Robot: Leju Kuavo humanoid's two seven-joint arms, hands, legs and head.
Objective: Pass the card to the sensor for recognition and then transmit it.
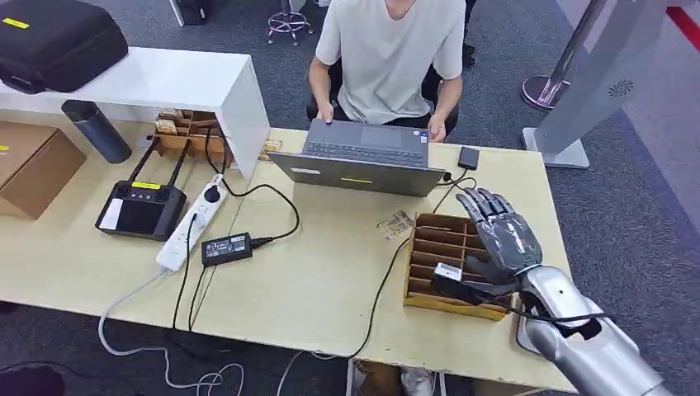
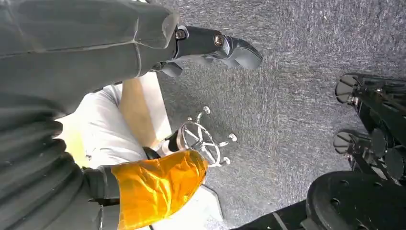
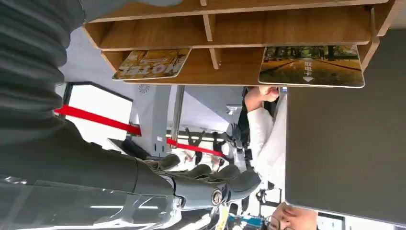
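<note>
Head view: the right hand point(image 1: 499, 235) hovers over the slotted wooden box point(image 1: 437, 247), fingers point(image 1: 483, 202) spread apart and holding nothing. A card point(image 1: 394, 223) lies flat on the tabletop point(image 1: 330, 272), just beside the box on its laptop side. The right wrist view shows two cards point(image 3: 152, 63) at the box's edge; I cannot tell whether they sit in slots or lie beside it. The left hand point(image 2: 210, 45) hangs over the carpet point(image 2: 287, 96), fingers apart from the thumb, empty.

Risks, as I judge them:
- A flat card gives the fingers no edge, so it may slide away or be pushed against the box.
- The hand could catch the thin dividers and drag the box.
- A black cable point(image 1: 388, 272) runs just beside the box and could snag.
- The laptop point(image 1: 363, 157) and a person's hands lie beyond the box, on any reach toward the small black device point(image 1: 468, 157), possibly the sensor.

The tabletop is pale, smooth wood, crowded away from the box with a power strip point(image 1: 191, 224) and adapter point(image 1: 226, 247). The room is grey-carpeted, with a stanchion base point(image 1: 545, 91) beyond.
</note>
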